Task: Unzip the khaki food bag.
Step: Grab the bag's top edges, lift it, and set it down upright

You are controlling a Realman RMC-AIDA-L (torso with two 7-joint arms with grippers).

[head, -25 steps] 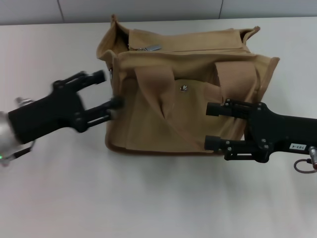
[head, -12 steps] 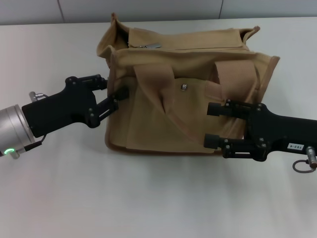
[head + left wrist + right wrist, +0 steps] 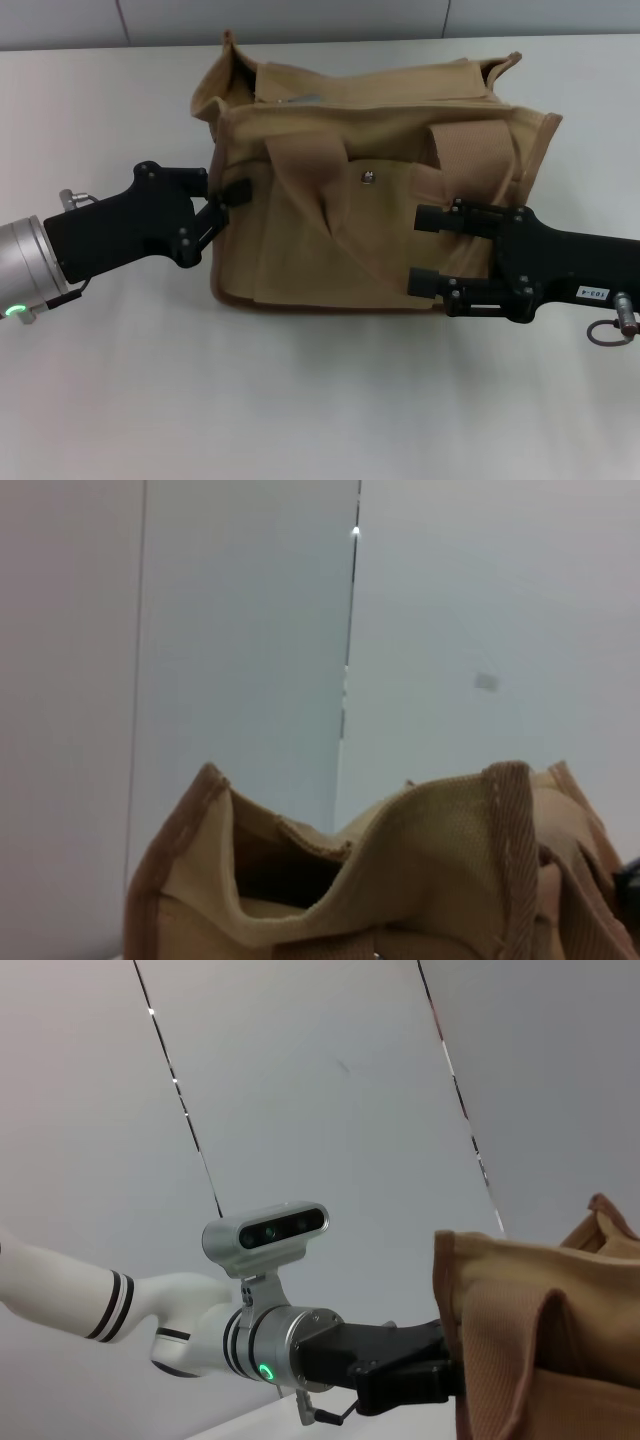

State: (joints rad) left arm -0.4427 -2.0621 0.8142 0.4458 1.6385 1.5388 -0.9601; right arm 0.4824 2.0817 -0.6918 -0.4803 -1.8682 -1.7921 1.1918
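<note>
The khaki food bag (image 3: 380, 200) stands on the white table, front pocket and silver snap (image 3: 368, 178) facing me. Its metal zipper pull (image 3: 297, 98) lies on top near the left end. My left gripper (image 3: 220, 185) is at the bag's left front corner, fingers closed in on the corner edge. My right gripper (image 3: 425, 250) is open, level with the bag's right front, one finger high, one low. The left wrist view shows the bag's end (image 3: 400, 880). The right wrist view shows the bag (image 3: 540, 1330) and the left gripper (image 3: 410, 1375) against it.
The white table (image 3: 300, 400) stretches in front of and to both sides of the bag. A grey wall (image 3: 300, 18) runs behind the table's far edge. The bag's wide handle hangs folded down over its front.
My left gripper has moved in to the bag's left corner and its fingers have narrowed around the edge. The bag's left side has shifted slightly. The right arm has barely moved.
</note>
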